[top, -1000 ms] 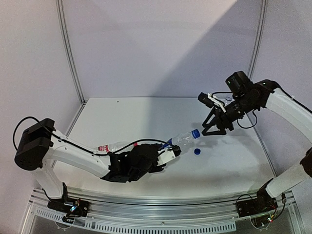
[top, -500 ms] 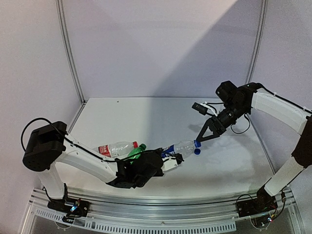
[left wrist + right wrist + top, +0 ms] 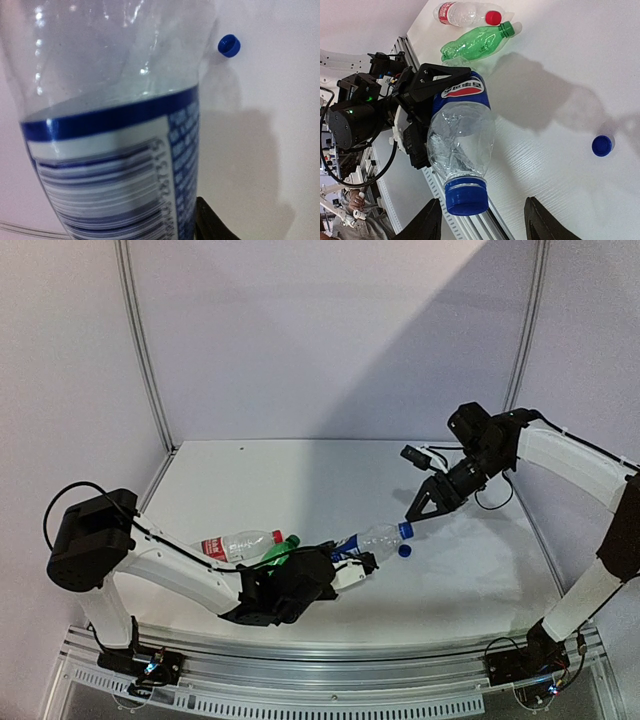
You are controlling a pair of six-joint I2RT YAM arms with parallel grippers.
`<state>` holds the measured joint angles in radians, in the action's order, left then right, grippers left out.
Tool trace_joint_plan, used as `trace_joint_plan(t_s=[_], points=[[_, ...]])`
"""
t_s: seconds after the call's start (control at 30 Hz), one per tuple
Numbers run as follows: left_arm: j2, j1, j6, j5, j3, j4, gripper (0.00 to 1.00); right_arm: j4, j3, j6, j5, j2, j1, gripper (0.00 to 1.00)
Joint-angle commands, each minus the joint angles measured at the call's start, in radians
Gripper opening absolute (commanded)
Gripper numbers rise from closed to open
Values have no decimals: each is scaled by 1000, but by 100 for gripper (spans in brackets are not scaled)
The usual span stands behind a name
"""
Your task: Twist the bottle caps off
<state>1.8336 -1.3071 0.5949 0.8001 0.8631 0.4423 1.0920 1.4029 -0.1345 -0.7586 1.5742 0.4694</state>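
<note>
Watching the feeds, I see the left fingers (image 3: 436, 75) clamped on the Pepsi bottle (image 3: 462, 135) around its label. They hold it up off the bench (image 3: 300, 480) with the neck pointing toward the right arm. Its blue cap (image 3: 466, 196) is on the neck. The right fingers (image 3: 431, 223) stand apart, one on either side of that cap. The right wrist view shows a gap on both sides, so they touch nothing that I can see. Only their tips enter that view; the rest is cut off at the bottom edge.

A loose blue cap (image 3: 404, 551) lies on the bench just beside the bottle's mouth. The left wrist camera is nearly filled by the bottle's clear wall and a blurred barcode. A dark sliver of one finger shows at its bottom edge.

Beyond the left arm two bottles lie on their sides, close together: a green bottle (image 3: 477, 42) with a green cap (image 3: 506, 29), and a red-label bottle (image 3: 460, 12) with a red cap (image 3: 493, 18). From above, the arm covers the green bottle's base. Something clear shows beside that base in the right wrist view, but I cannot tell what it is.
</note>
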Motion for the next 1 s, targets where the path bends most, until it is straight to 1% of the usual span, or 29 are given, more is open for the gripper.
trace_joint_plan(t_s=[0.0,0.2,0.37,0.6,0.97], points=[[-9,-14,-7,11,16,29,45,4,5,7,-43,43,-6,57],[-5,-14,-6,20,18,33,45,81,31,-57,-176,80,-5,57],[-4,-14,-3,23,17,36,45,98,20,-84,-173,88,-6,54],[1,-12,-3,25,20,37,45,113,13,-104,-194,91,-5,41],[0,-12,-3,22,19,37,45,98,30,-99,-198,122,-4,41]])
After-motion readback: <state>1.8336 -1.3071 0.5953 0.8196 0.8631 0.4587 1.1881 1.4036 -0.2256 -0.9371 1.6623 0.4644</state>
